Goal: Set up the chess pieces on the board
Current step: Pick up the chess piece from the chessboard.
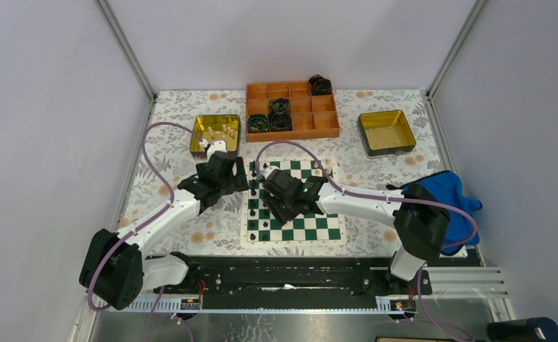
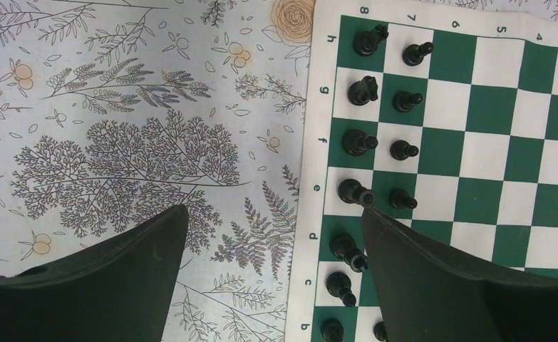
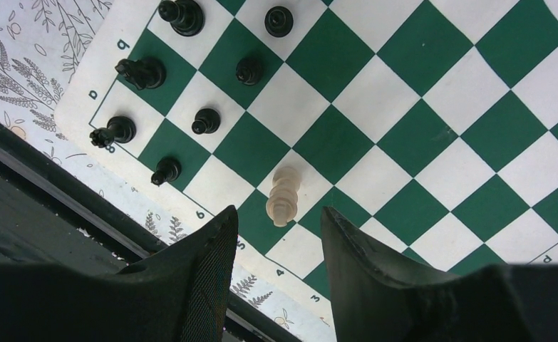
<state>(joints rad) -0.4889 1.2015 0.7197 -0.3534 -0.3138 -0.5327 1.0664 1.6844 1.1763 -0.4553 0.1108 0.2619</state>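
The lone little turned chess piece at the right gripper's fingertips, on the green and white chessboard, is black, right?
No. That lone chess piece, at the fingertips of the right gripper on the green and white chessboard, is cream-white, not black; the right wrist view shows it.

The pincer [image 3: 277, 212] hangs over the board [image 3: 432, 128] with its two dark fingers [image 3: 208, 274] spread apart, touching nothing. Just beyond the tips, in line with the gap, one cream-white piece [image 3: 284, 194] stands near the board's numbered edge. Seven black chess pieces [image 3: 140, 72] stand in two rows along the lettered edge, toward the board's corner. Past that corner lies the floral-patterned surface [image 3: 30, 46], and beside it a dark rail [image 3: 55, 189].
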